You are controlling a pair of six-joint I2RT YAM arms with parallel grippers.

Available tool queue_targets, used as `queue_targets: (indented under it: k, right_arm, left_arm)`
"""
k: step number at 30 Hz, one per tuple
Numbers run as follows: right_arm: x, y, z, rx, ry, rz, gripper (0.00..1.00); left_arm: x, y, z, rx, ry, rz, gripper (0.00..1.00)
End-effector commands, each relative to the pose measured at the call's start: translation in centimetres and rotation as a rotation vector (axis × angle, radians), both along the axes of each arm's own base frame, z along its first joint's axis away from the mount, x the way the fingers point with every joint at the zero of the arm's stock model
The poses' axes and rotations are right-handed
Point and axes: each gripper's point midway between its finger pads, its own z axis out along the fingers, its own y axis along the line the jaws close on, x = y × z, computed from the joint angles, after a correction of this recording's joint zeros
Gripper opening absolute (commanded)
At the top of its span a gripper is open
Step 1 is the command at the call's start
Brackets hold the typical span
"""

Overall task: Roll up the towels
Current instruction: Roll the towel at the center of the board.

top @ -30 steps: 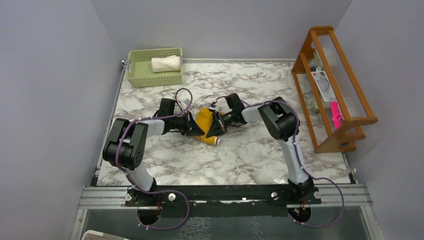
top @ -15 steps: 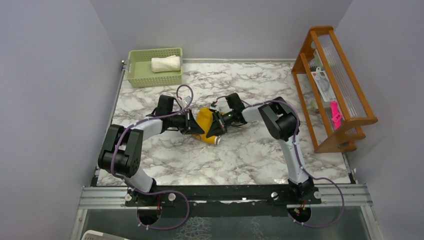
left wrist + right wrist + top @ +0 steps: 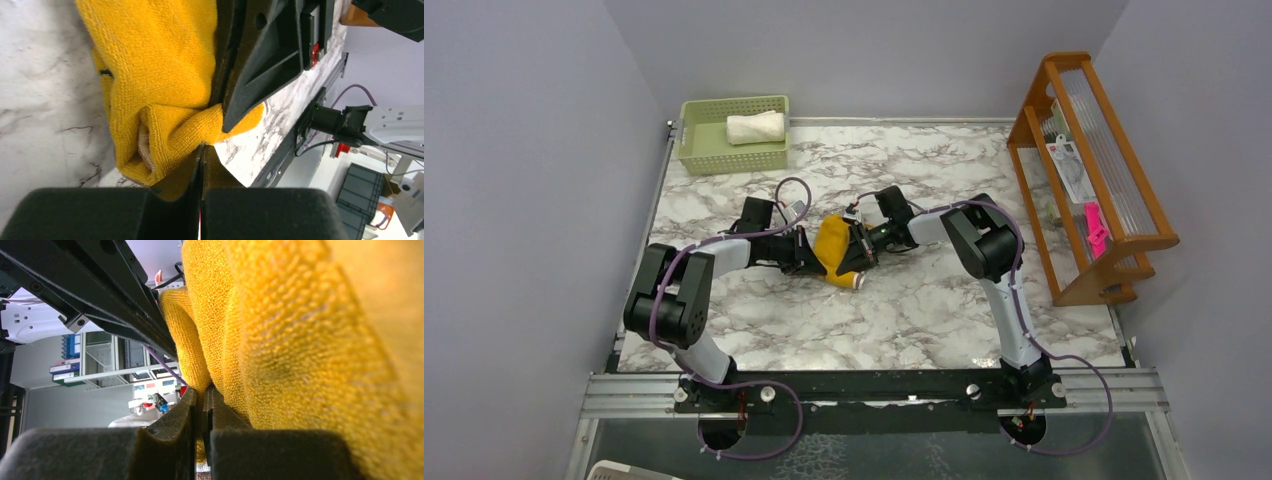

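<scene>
Two arms reach from the near edge and meet at the middle of the tabletop [image 3: 904, 320], where we see the yellow towel [image 3: 832, 240] bunched in folds between them. Our left gripper [image 3: 201, 155] is closed, tips pressed against a fold on the towel's left side; we cannot tell whether cloth is caught. Our right gripper [image 3: 202, 395], on the towel's right, is clamped on a yellow fold. Farther back, the cream towel [image 3: 756, 127] lies rolled in the green basket [image 3: 734, 160] at the far left corner; a wooden rack [image 3: 1079, 292] stands along the right edge.
</scene>
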Motion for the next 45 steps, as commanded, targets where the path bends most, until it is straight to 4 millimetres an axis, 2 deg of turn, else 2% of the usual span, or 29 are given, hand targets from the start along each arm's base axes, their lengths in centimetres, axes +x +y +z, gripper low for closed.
queue_targets:
  k: [1, 8, 11, 16, 21, 24, 30, 33, 35, 37, 42, 45]
  right_arm:
    - [-0.6, -2.1, -5.2, -0.224, 0.184, -0.107, 0.01]
    - [-0.6, -2.2, -5.2, -0.221, 0.185, -0.104, 0.01]
    - [-0.6, -2.2, -5.2, -0.218, 0.183, -0.103, 0.01]
    - [0.1, -2.4, -5.2, -0.233, 0.15, -0.122, 0.07]
    - [0.9, -2.5, -5.3, -0.264, 0.126, -0.146, 0.08]
    - [1.1, -2.4, -5.4, -0.266, 0.132, -0.146, 0.07]
    - [1.1, -2.4, -5.4, -0.267, 0.136, -0.145, 0.04]
    - [0.9, -2.4, -5.6, -0.272, 0.143, -0.143, 0.04]
    - [1.0, -2.4, -5.7, -0.273, 0.147, -0.144, 0.04]
    - [1.1, -2.4, -5.7, -0.272, 0.149, -0.145, 0.04]
    - [1.3, -2.2, -5.8, -0.271, 0.153, -0.145, 0.04]
    - [1.3, -2.2, -5.8, -0.271, 0.152, -0.145, 0.04]
  left_arm:
    - [2.5, 1.2, -0.9, 0.077, -0.062, 0.081, 0.0]
    - [4.7, 1.1, -1.6, 0.058, -0.061, 0.201, 0.0]
    - [5.0, 1.1, -1.9, 0.061, -0.06, 0.209, 0.0]
    - [3.3, 1.6, -4.3, 0.098, -0.004, 0.206, 0.0]
    - [1.4, 2.1, -5.7, 0.131, 0.024, 0.212, 0.0]
    - [2.4, 2.6, -4.3, 0.151, -0.03, 0.227, 0.0]
    - [6.9, 5.0, 1.3, 0.121, -0.152, 0.329, 0.0]
    - [7.7, 5.9, 3.4, 0.094, -0.176, 0.327, 0.0]
    - [7.2, 5.3, 4.5, 0.045, -0.193, 0.269, 0.0]
    - [5.8, 3.7, 5.7, -0.053, -0.19, 0.179, 0.0]
    - [2.1, 1.4, 4.2, -0.087, -0.119, 0.078, 0.0]
    - [0.9, 0.8, 3.1, -0.076, -0.088, 0.077, 0.0]
